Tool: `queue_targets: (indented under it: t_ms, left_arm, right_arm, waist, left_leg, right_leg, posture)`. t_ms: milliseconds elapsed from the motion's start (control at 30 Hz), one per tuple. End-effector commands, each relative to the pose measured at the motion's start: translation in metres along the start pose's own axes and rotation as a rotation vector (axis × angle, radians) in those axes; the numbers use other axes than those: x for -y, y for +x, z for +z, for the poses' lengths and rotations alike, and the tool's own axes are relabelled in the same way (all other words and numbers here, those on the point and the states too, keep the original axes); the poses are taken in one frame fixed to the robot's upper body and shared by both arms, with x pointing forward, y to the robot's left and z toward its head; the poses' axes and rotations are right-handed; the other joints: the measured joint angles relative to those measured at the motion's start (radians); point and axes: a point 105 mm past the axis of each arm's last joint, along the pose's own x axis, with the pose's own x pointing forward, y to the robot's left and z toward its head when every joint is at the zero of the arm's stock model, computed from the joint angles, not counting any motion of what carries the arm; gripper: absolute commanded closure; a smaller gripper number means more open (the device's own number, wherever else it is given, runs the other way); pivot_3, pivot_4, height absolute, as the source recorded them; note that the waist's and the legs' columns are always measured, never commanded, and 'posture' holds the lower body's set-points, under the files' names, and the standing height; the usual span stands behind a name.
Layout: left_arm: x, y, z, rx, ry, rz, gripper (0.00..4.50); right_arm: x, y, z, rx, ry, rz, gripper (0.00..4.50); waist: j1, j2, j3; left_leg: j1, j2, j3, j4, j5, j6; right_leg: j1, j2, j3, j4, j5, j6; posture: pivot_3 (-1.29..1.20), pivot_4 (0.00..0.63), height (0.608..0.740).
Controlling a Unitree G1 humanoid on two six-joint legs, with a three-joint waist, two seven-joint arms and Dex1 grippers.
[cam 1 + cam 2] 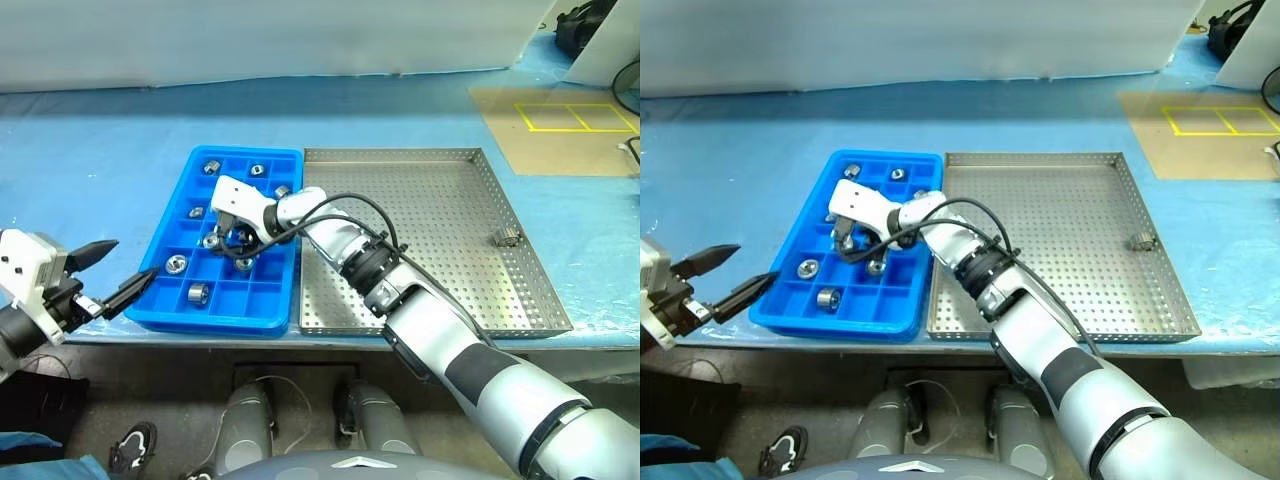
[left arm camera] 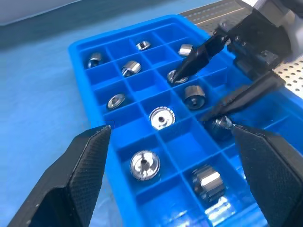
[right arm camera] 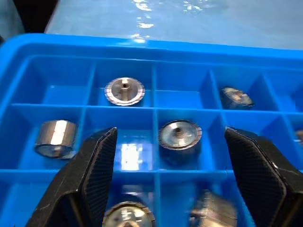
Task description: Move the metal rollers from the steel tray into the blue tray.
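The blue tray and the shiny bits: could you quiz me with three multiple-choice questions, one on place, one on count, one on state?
1. The right gripper hangs over:
A. the blue tray
B. the steel tray
C. the bare table

2. Metal rollers left in the steel tray:
A. none
B. one
C. five

3. The left gripper is:
A. clamped on a roller
B. open, holding nothing
C. inside the steel tray

A: its black fingers straddle the blue compartments.
B: a single piece lies near the right rim.
B: its fingers stand apart beside the blue tray.
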Motion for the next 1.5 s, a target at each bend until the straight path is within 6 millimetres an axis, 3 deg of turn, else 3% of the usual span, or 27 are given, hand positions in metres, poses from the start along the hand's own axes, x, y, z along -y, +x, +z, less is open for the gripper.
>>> queue_targets:
  t_ms: [33, 133, 300, 467, 633, 767, 867, 967, 1033, 1367, 1500]
  left_arm:
    - [0.01, -0.002, 0.011, 0.05, 0.035, 0.0, 0.19]
    - [0.017, 0.002, 0.009, 0.058, 0.02, -0.006, 0.19]
    - [0.024, 0.009, 0.007, 0.069, -0.002, -0.027, 0.19]
    - [0.028, 0.014, 0.004, 0.077, -0.015, -0.034, 0.19]
    - [0.033, 0.015, 0.002, 0.078, -0.023, -0.042, 0.19]
    - [0.036, 0.014, 0.007, 0.108, -0.048, -0.049, 0.19]
    - [0.035, 0.014, 0.01, 0.119, -0.065, -0.054, 0.19]
    - [0.035, 0.019, 0.011, 0.117, -0.066, -0.074, 0.19]
    - [0.036, 0.021, 0.013, 0.121, -0.069, -0.084, 0.19]
    - [0.045, 0.03, 0.011, 0.12, -0.085, -0.111, 0.19]
    - [0.048, 0.031, 0.01, 0.119, -0.09, -0.113, 0.19]
  right_arm:
    - [0.02, -0.006, 0.037, 0.095, -0.075, -0.071, 0.8]
    - [0.016, -0.01, 0.05, 0.106, -0.209, 0.003, 0.8]
    - [-0.016, -0.013, 0.035, 0.069, -0.56, 0.239, 0.8]
    - [-0.014, 0.005, 0.024, 0.0, -0.656, 0.193, 0.8]
    - [0.002, 0.013, 0.039, 0.037, -0.517, 0.038, 0.8]
    - [0.008, 0.01, 0.046, 0.056, -0.325, 0.044, 0.8]
    - [0.009, 0.005, 0.038, -0.003, -0.209, 0.107, 0.8]
    - [0.008, 0.001, 0.022, -0.107, 0.066, 0.156, 0.8]
    - [0.009, -0.001, 0.014, -0.154, 0.16, 0.151, 0.8]
    - [0.022, -0.003, -0.026, -0.325, 0.127, -0.035, 0.8]
    - [0.022, 0.0, -0.023, -0.323, 0.111, -0.044, 0.8]
  waist:
    - [0.002, 0.0, 0.0]
    - [0.002, 0.0, 0.0]
    - [0.001, 0.0, 0.0]
    - [-0.004, 0.0, 0.0]
    - [-0.005, 0.0, 0.0]
    - [0.001, 0.0, 0.0]
    - [0.003, 0.0, 0.0]
    - [0.004, 0.0, 0.0]
    - [0.004, 0.001, 0.0]
    - [0.004, 0.001, 0.001]
    - [0.004, 0.001, 0.001]
  left_leg:
    - [0.001, 0.0, 0.0, 0.0, 0.0, 0.0]
    - [0.002, 0.001, 0.0, -0.001, 0.001, -0.001]
    - [0.001, 0.001, 0.0, -0.002, 0.001, -0.001]
    - [0.0, 0.001, 0.0, -0.002, 0.001, -0.001]
    - [0.0, 0.001, 0.0, -0.002, 0.001, -0.001]
    - [0.0, 0.001, 0.0, -0.002, 0.0, -0.001]
    - [0.0, 0.001, 0.0, -0.002, 0.0, -0.001]
    - [0.0, 0.001, 0.0, -0.002, 0.0, -0.001]
    - [0.0, 0.001, 0.0, -0.002, 0.001, -0.001]
    - [-0.001, 0.001, 0.0, -0.002, 0.001, -0.001]
    - [-0.001, 0.001, 0.0, -0.002, 0.001, -0.001]
  right_leg:
    - [0.0, 0.0, 0.0, 0.0, 0.0, 0.0]
    - [0.0, 0.001, 0.0, 0.001, -0.001, 0.001]
    - [0.0, 0.001, 0.0, 0.0, 0.0, 0.0]
    - [-0.001, 0.001, 0.0, 0.0, 0.0, -0.001]
    - [-0.001, 0.001, 0.0, 0.0, 0.0, -0.001]
    - [-0.001, 0.001, 0.0, 0.0, 0.0, -0.001]
    - [-0.001, 0.001, 0.0, 0.001, 0.0, -0.001]
    - [-0.001, 0.001, 0.0, 0.001, 0.0, -0.001]
    - [-0.001, 0.001, 0.0, 0.002, 0.0, -0.001]
    - [-0.004, 0.002, 0.0, 0.001, 0.0, -0.002]
    - [-0.003, 0.001, 0.0, 0.001, 0.0, -0.001]
  posture:
    - [-0.17, 0.15, 0.74]
    - [-0.17, 0.15, 0.74]
    - [-0.17, 0.15, 0.74]
    - [-0.15, 0.15, 0.74]
    - [-0.14, 0.15, 0.74]
    - [-0.15, 0.15, 0.74]
    - [-0.16, 0.15, 0.74]
    - [-0.17, 0.15, 0.74]
    - [-0.18, 0.15, 0.74]
    - [-0.18, 0.15, 0.74]
    - [-0.17, 0.15, 0.74]
